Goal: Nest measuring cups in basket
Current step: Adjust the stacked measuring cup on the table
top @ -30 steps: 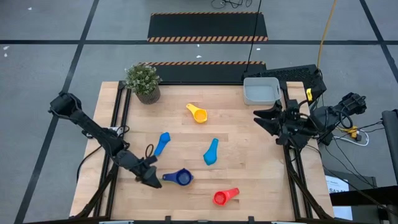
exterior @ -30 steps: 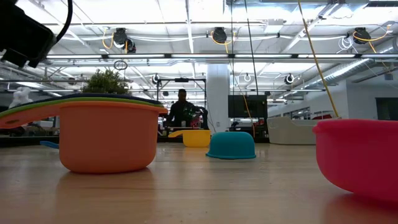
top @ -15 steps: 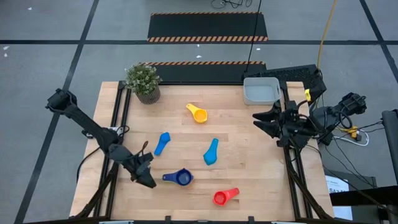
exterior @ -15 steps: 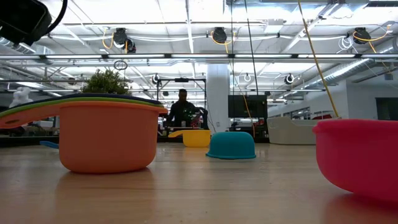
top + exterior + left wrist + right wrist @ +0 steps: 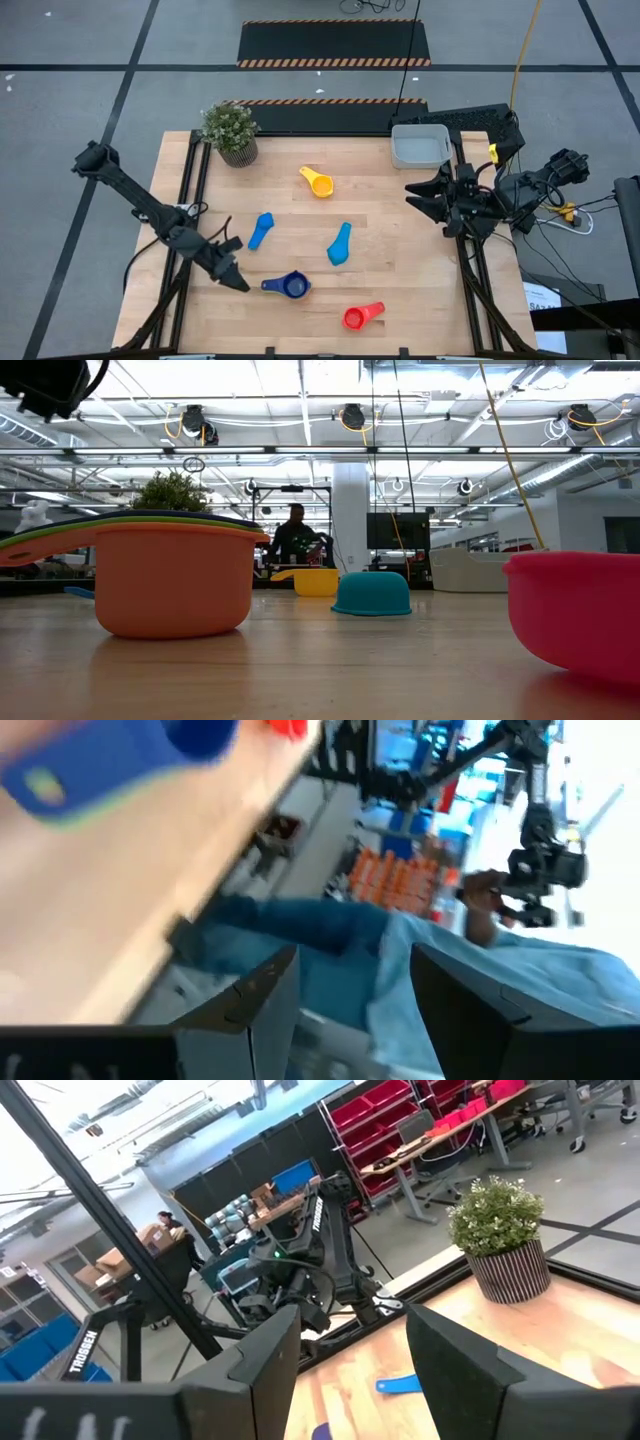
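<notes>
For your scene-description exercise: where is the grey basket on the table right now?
In the high view, the basket sits at the table's far right corner, beside the right gripper, well apart from the yellow cup.

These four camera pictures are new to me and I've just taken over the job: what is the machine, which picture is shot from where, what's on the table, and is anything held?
Two dark robot arms work at a wooden table. The overhead picture shows everything; one is shot level at table height; two come from the arms' wrists. The left gripper hangs beside the dark blue cup, which has orange and green cups nested under it. The right gripper waits near the grey basket. Both stand open, holding nothing. Loose lie a yellow cup, two light blue cups and a red cup. The potted plant is only decoration.
</notes>
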`<state>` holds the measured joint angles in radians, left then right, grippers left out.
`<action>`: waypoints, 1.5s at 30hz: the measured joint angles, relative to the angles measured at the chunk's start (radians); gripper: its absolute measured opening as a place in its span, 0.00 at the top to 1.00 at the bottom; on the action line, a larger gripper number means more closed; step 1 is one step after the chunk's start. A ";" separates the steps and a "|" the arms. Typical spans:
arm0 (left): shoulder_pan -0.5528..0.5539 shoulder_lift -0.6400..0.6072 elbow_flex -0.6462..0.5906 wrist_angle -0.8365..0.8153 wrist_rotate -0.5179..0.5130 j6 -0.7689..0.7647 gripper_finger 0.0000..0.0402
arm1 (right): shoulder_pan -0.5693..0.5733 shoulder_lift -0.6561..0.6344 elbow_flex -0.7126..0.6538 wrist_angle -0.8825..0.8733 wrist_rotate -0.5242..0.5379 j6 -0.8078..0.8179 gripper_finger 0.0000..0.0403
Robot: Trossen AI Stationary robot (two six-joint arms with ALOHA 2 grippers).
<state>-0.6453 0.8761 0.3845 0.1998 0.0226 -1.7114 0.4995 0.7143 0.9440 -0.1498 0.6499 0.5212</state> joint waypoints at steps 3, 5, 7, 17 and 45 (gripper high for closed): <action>0.023 0.000 0.028 -0.052 -0.053 0.101 0.51 | 0.000 0.000 0.000 -0.004 0.008 -0.010 0.55; 0.037 0.000 0.044 -0.049 -0.111 0.190 0.51 | 0.000 0.000 0.000 -0.020 0.033 -0.012 0.55; 0.048 0.000 0.064 -0.053 -0.167 0.298 0.51 | -0.001 0.000 0.000 -0.040 0.058 -0.013 0.55; 0.107 0.131 0.256 -0.308 -0.173 0.703 0.50 | -0.003 0.000 0.000 -0.060 0.060 -0.010 0.55; 0.082 0.531 0.398 -0.489 -0.155 0.890 0.28 | -0.053 0.000 0.000 -0.042 0.214 0.122 0.55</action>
<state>-0.5636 1.4069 0.7830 -0.2892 -0.1320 -0.8211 0.4461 0.7143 0.9440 -0.1917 0.8639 0.6432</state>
